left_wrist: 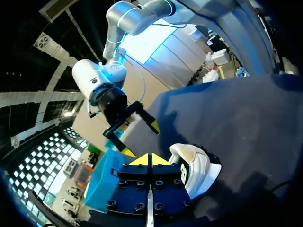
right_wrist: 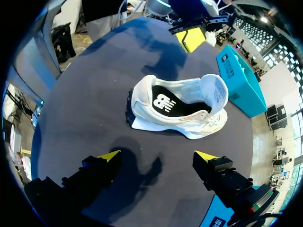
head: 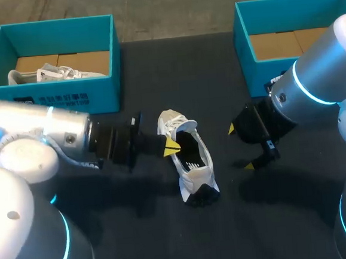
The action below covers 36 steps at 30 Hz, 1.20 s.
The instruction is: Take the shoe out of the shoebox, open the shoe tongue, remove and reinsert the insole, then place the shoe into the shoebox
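- 1 white low fabric trainer (head: 189, 164) lies on its sole near the middle of the dark worktop (head: 170, 244), outside both boxes. Its tongue is folded up so the mouth gapes.
- The black insole (right_wrist: 170, 101) lies flat inside, so I judge that only the return to the box is left.
- The left pincer (head: 171, 146) is clenched, its yellow tips together with nothing between them. It sits just beside the trainer's collar on the side toward my left arm, perhaps to steady the trainer; I cannot tell whether it touches.
- The right pincer (head: 240, 147) is released, its fingers spread wide. It is near the trainer's other side but apart from it, with room to close in for a grasp.
- 2 teal cardboard boxes stand at the worktop's far edge. The right teal box (head: 242, 46) shows a bare cardboard floor and is the likelier home. The left teal box (head: 50, 98) holds another pale trainer (head: 54, 73).
- Bare worktop runs between the trainer and the right teal box; any lift must clear that box's near wall.
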Tool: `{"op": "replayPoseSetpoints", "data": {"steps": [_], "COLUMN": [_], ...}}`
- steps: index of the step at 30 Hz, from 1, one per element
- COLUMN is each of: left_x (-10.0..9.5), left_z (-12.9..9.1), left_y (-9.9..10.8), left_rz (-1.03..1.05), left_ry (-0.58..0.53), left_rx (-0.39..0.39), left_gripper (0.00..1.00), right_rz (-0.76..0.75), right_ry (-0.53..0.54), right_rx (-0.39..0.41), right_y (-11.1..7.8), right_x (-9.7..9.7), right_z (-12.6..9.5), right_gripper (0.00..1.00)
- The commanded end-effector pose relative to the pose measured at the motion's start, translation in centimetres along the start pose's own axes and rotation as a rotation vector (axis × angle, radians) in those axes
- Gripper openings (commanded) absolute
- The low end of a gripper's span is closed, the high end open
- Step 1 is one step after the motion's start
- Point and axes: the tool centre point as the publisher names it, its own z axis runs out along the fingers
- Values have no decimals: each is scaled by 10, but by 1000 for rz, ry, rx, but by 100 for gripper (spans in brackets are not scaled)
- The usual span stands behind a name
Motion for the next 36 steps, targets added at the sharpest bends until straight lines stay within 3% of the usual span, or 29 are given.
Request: {"op": "replayPoseSetpoints", "data": {"steps": [1,9,26,36], "left_x": [-6,1,-16,-20], "left_z": [-8,-12,-17,-19], "left_y": [1,6,9,9], "left_rz": [-10,10,-32,-14], "left_ry": [153,417,749,798], "left_rx": [5,-4,-10,-36], "left_gripper": [0,0,0,0], "right_rz": [1,1,1,1], "right_ry": [-2,-2,-2,-2], "right_rx": [1,1,1,1], "right_y": [0,0,0,0], "right_x": [1,1,1,1], "right_z": [0,0,0,0], "right_gripper": [100,100,100,100]}}
